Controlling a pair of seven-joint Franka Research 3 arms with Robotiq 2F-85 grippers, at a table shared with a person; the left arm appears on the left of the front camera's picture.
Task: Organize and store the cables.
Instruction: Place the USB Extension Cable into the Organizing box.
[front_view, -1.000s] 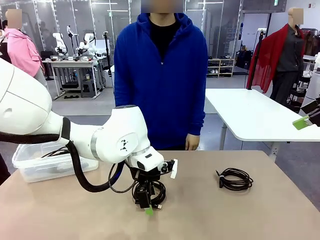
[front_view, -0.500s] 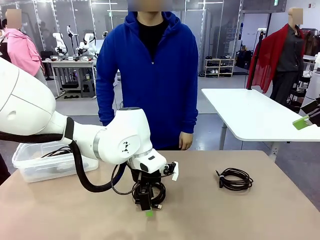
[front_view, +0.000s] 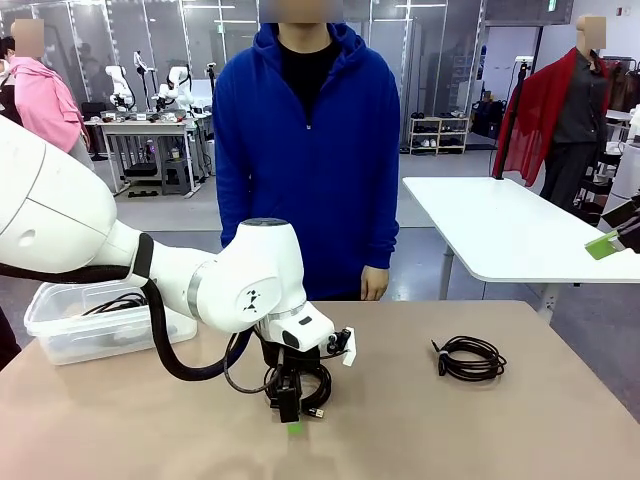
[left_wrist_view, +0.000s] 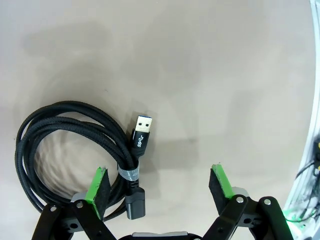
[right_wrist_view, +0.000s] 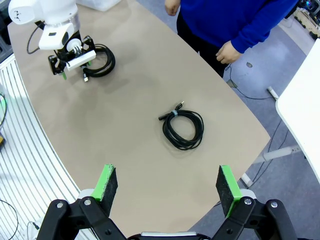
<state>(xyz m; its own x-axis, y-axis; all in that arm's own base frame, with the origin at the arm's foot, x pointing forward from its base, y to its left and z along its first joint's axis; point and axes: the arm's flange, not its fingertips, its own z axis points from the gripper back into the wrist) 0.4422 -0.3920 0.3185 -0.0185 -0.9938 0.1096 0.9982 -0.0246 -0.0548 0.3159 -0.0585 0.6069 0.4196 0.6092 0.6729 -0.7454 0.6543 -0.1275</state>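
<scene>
One black cable coil (left_wrist_view: 60, 145) lies on the tan table under my left gripper (left_wrist_view: 159, 184), its USB plug (left_wrist_view: 142, 131) pointing away from the coil. The gripper is open and low over it, with one green pad (left_wrist_view: 98, 184) above the coil's bound section and the other over bare table. In the front view this gripper (front_view: 293, 410) hangs at the table's middle over the same coil (front_view: 318, 380). A second cable coil (front_view: 468, 357) lies at the right, also seen below my open right gripper (right_wrist_view: 167, 186) as a coil (right_wrist_view: 183, 129) far beneath it.
A clear plastic bin (front_view: 60, 335) stands at the table's left edge, with what looks like a black cord (front_view: 115, 302) inside. A person in a blue hoodie (front_view: 310, 150) stands at the far side, hands down. A white table (front_view: 510, 230) stands beyond on the right.
My left gripper has sunk slightly over the coil and stays open. The person has shifted from side to side. Both coils lie where they were.
</scene>
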